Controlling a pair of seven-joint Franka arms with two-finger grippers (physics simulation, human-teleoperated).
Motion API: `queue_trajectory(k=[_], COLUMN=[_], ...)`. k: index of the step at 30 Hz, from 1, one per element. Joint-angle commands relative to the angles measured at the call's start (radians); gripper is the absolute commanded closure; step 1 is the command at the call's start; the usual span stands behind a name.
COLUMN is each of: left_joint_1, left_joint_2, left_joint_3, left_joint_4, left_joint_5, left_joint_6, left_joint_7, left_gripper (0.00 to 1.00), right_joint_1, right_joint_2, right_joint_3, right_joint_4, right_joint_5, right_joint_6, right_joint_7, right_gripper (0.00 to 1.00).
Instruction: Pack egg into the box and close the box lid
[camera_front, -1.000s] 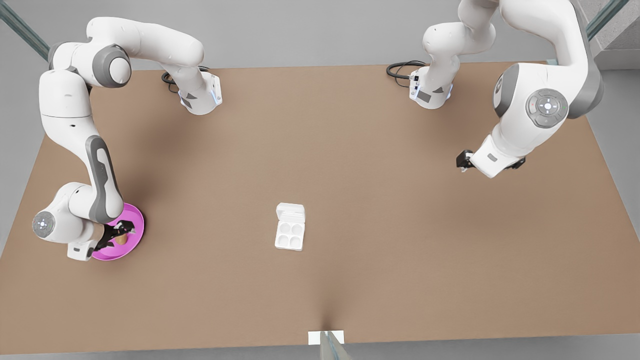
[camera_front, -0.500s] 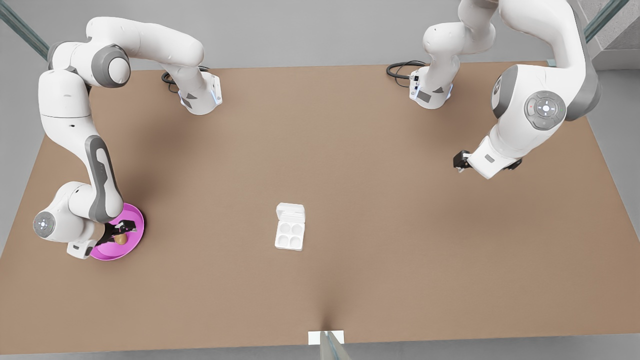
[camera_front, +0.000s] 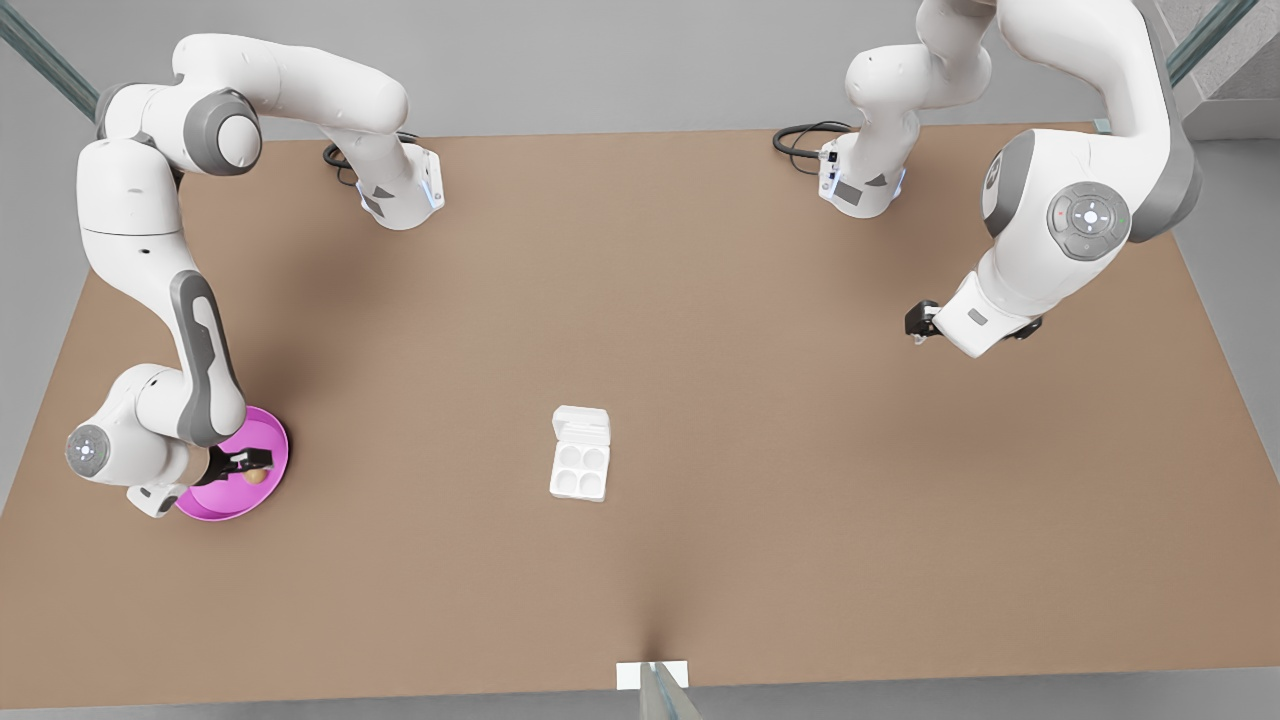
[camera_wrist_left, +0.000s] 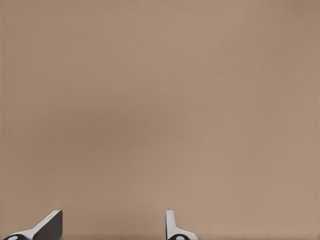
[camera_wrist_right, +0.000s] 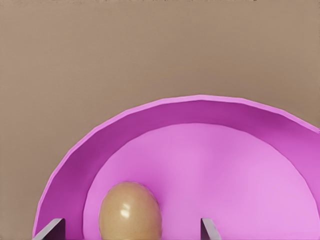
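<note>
Egg: I see it lying on the pink plate at the near left of the surface, between the right hand's spread fingers, a little off-centre toward one finger, not yet gripped.
Right hand: open, low over the plate; my grasp turns on centring the egg in the gap before closing. I cannot tell which way the egg's long axis runs.
Box: mid-surface, well right of the plate; all four hollows empty.
Lid: open, laid back on the box's far side.
Left hand: far right, fingers apart, over bare surface, waiting.
Nearer arm: the right one by a wide margin; I judge it should carry the egg rightward to the box.
</note>
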Motion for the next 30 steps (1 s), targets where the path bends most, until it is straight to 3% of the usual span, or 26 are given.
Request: queue_trajectory(k=[1,15,18,23,25,30], left_joint_1=[0.000,0.000,0.001,0.001,0.000,0.000], left_joint_2=[0.000,0.009,0.023,0.023,0.023,0.023], left_joint_3=[-0.001,-0.001,-0.001,-0.001,-0.001,-0.001], left_joint_4=[0.000,0.000,0.000,0.000,0.000,0.000], left_joint_5=[0.001,0.000,0.001,0.001,0.001,0.001], left_joint_6=[0.001,0.001,0.012,0.012,0.012,0.012], left_joint_7=[-0.001,-0.001,0.001,-0.001,-0.001,-0.001], left_gripper=[0.00,0.00,0.00,0.00,0.00,0.00], right_joint_1=[0.003,0.006,0.008,0.006,0.005,-0.011], right_joint_2=[0.000,0.011,0.018,0.021,0.020,0.014], right_joint_3=[0.000,0.000,0.000,0.000,0.000,0.000], right_joint_4=[0.001,0.004,0.006,0.010,0.010,0.009], right_joint_5=[0.003,0.005,0.005,0.005,0.003,0.002], right_joint_6=[0.009,0.024,0.024,0.024,0.024,0.009], right_joint_7=[0.170,0.168,0.168,0.168,0.167,0.153], right_gripper=[0.00,0.00,0.11,0.11,0.22,0.22])
